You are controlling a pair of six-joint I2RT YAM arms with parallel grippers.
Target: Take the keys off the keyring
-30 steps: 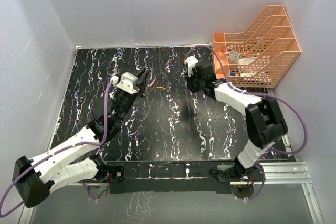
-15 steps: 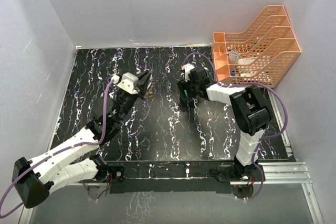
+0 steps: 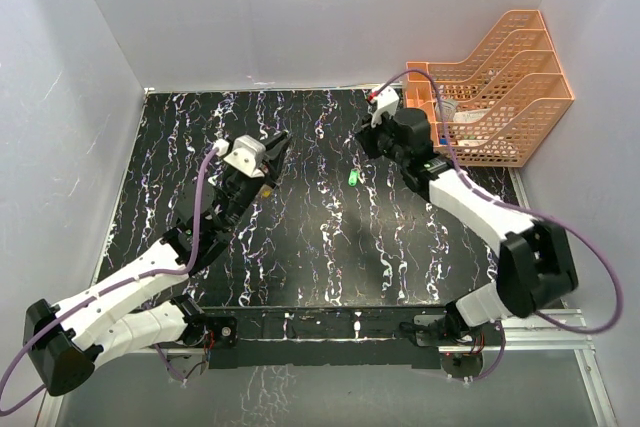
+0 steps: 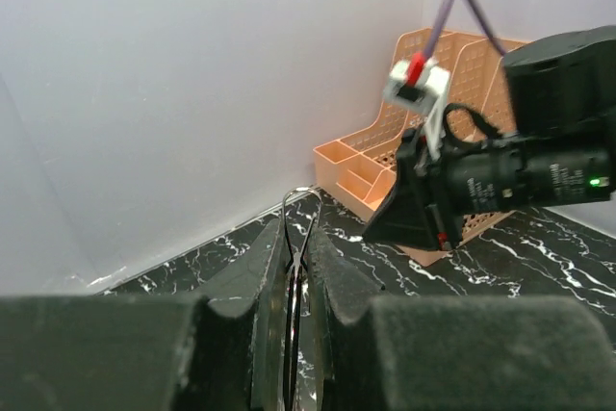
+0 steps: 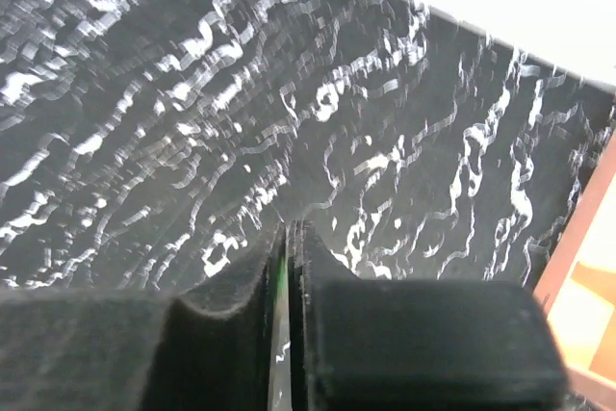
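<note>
Clenches left fingers (image 4: 260, 281) on the thin silvery wire keyring (image 4: 295, 271), plain only at the left wrist. Farther out, from above alone, shows the green-headed key (image 3: 353, 178) on the black marbled surface (image 3: 300, 237); cannot tell if the near-closed right fingers (image 5: 226, 315) grip anything.

Your bench (image 3: 300, 247) is a black slab streaked all over with thin white veins, boxed in by pale walls on the left, far and right sides. One tiny green-headed key (image 3: 352, 178) lies on it, a little right of the middle and well apart from every edge. In the far right corner stands an orange mesh file rack (image 3: 500, 77), its tiers stepping up toward the wall.
</note>
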